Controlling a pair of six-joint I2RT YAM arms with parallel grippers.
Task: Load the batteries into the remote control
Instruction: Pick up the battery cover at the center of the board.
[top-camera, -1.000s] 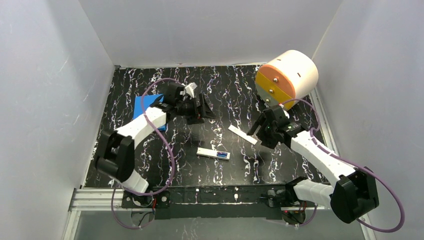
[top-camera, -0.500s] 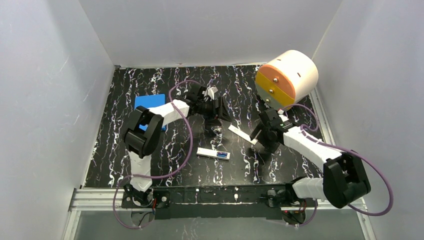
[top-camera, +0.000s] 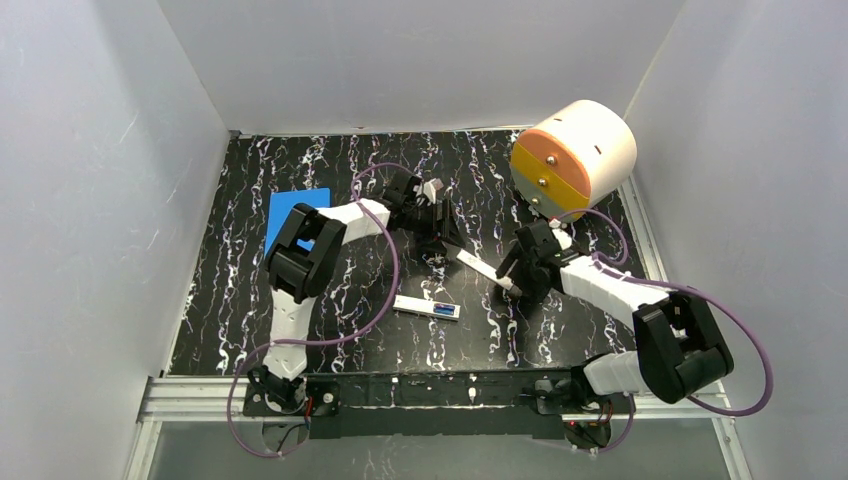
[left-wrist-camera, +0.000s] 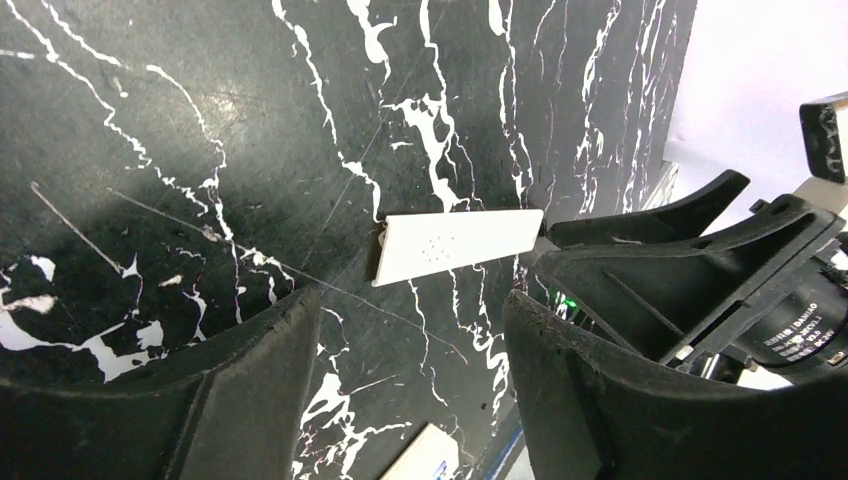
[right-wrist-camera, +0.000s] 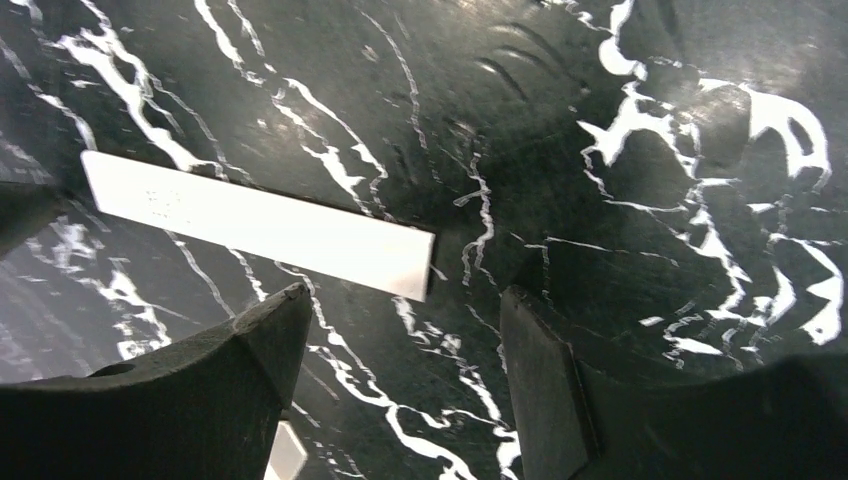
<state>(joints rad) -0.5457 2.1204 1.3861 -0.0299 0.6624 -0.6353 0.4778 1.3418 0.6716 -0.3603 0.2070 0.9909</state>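
Observation:
The remote control (top-camera: 420, 305) is a slim white bar lying flat near the table's middle. A blue patch, the batteries (top-camera: 441, 308), shows in its recess near the right end. A thin flat white strip (top-camera: 485, 268) lies to its upper right. My left gripper (top-camera: 440, 240) is open and empty, just left of the strip's far end (left-wrist-camera: 457, 245). My right gripper (top-camera: 512, 278) is open and empty at the strip's near end (right-wrist-camera: 260, 222). A corner of the remote shows in the left wrist view (left-wrist-camera: 425, 458) and in the right wrist view (right-wrist-camera: 285, 455).
A large cream-and-orange drum (top-camera: 575, 155) lies at the back right. A flat blue pad (top-camera: 292, 208) lies at the back left. White walls enclose the black marbled table (top-camera: 350, 330) on three sides.
My left gripper has swung right, from beside the blue pad to the far end of the white strip. My right gripper has moved down toward the strip. The remote has not moved.

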